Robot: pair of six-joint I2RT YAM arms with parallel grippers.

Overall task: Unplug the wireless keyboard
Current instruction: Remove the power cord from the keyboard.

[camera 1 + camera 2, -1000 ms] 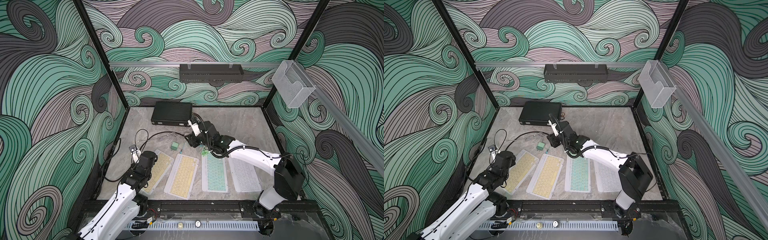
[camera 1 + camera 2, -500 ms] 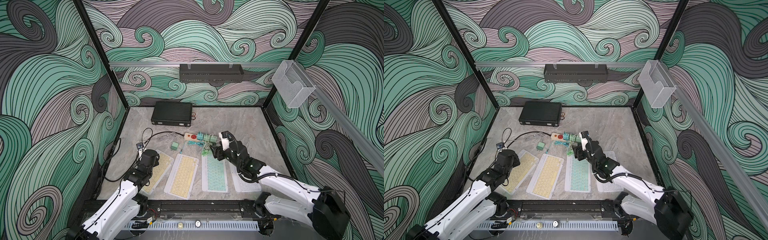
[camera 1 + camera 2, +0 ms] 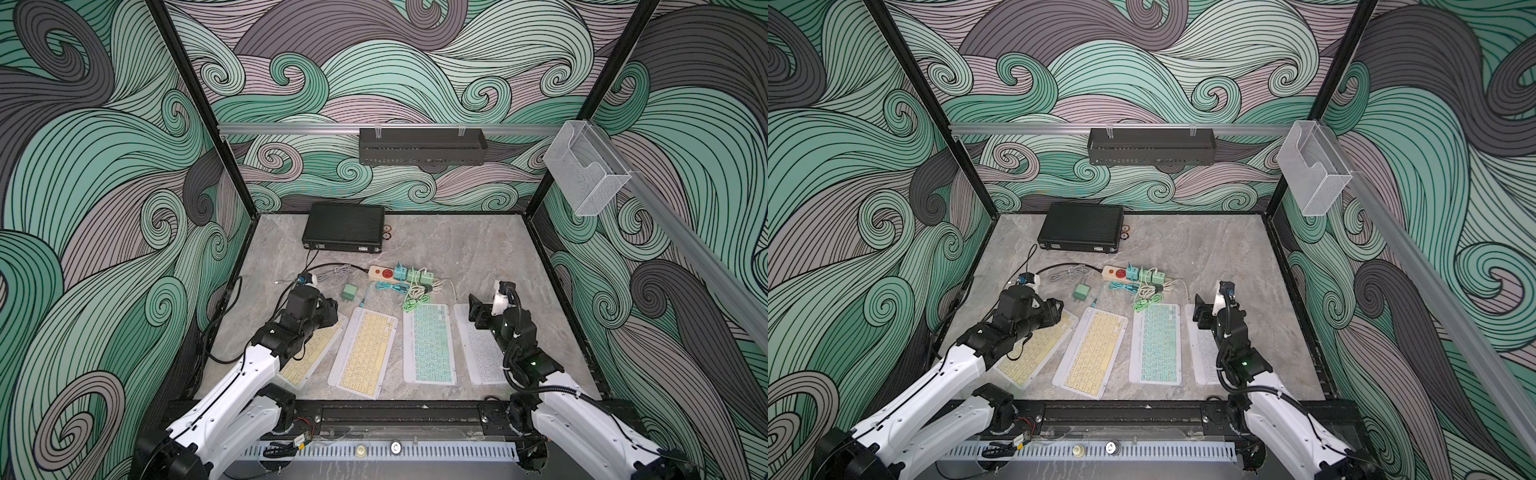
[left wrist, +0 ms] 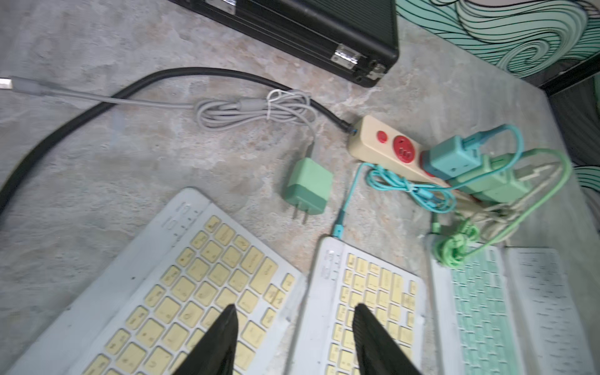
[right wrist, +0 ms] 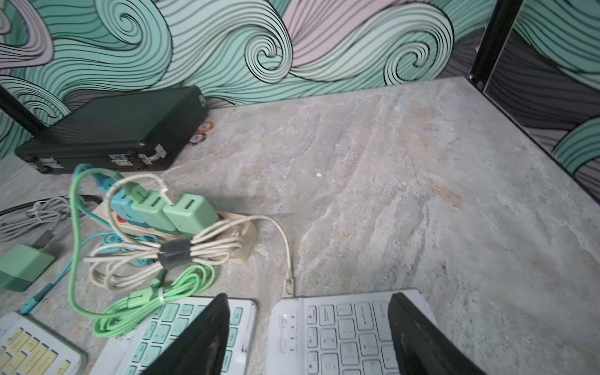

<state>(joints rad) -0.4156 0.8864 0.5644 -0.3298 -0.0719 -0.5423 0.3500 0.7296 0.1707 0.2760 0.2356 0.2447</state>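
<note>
Several wireless keyboards lie in a row: a yellow-keyed one (image 3: pixel 309 357) at far left, a second yellow one (image 3: pixel 365 347), a teal one (image 3: pixel 430 343) and a white one (image 3: pixel 482 353). Behind them lies a beige power strip (image 3: pixel 382 273) with three chargers plugged in. A loose green charger (image 4: pixel 308 185) and its grey cable (image 4: pixel 246 112) lie free on the table. A blue cable (image 4: pixel 339 227) enters the second yellow keyboard. A white cable (image 5: pixel 289 285) enters the white one. My left gripper (image 4: pixel 293 311) hangs open over the two yellow keyboards. My right gripper (image 5: pixel 308 298) hangs open over the white keyboard.
A black case (image 3: pixel 345 227) with two poker chips (image 3: pixel 388 232) beside it sits at the back. A thick black power cord (image 4: pixel 65 126) curves left from the strip. A coiled green cable (image 4: pixel 454 246) rests on the teal keyboard's top edge. Patterned walls close in three sides.
The right arm has swung back from the power strip to above the white keyboard. The left wrist has moved to the right. Both grippers have opened wider.
</note>
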